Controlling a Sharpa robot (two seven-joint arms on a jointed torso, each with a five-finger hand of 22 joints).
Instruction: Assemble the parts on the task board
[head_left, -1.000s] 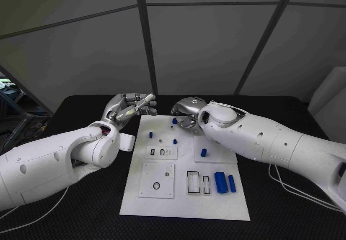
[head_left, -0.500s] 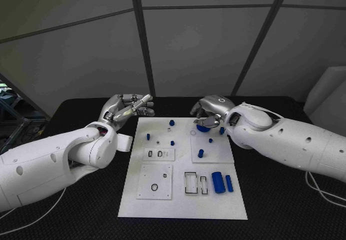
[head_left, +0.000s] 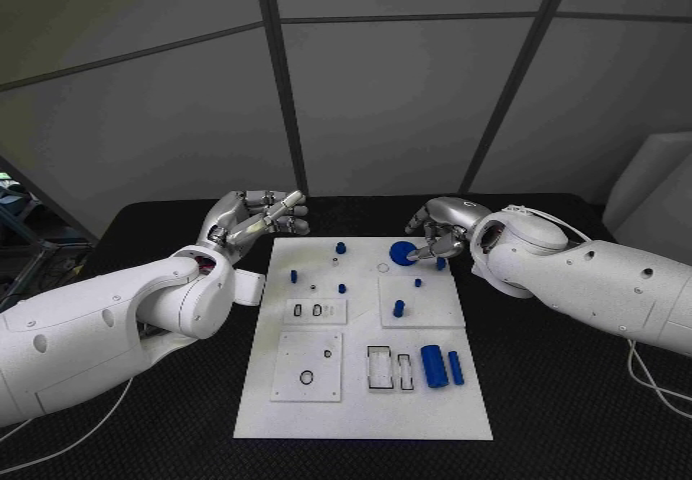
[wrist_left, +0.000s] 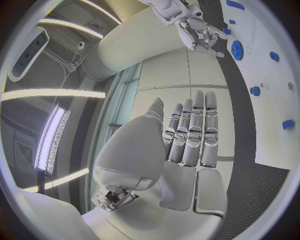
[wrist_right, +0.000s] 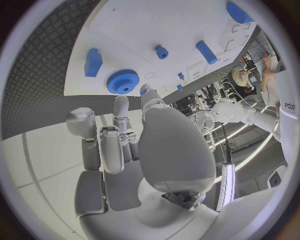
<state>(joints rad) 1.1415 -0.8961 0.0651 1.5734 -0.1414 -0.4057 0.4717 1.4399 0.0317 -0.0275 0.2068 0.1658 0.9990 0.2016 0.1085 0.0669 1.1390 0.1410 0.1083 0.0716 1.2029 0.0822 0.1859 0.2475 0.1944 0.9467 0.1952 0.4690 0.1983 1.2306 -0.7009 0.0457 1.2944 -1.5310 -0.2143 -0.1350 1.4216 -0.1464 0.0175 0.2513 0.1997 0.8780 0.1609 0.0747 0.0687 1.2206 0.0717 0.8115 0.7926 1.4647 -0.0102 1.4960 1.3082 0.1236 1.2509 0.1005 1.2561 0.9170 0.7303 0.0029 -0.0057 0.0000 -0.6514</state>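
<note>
A white task board (head_left: 361, 400) is lying in the middle of a black table (head_left: 577, 420). Near the board's far right corner a blue gear (head_left: 402, 254) is resting on the board, apparently not yet picked up. The right hand (head_left: 437, 238) is hovering just beside it, fingers loosely curled, grasping nothing. The left hand (head_left: 257, 215) is waiting off the far left corner, fingers straight, released. Next move, likely: closing the right hand on the blue gear to pick it up. Whether the gear is fully seated is hard to tell.
</note>
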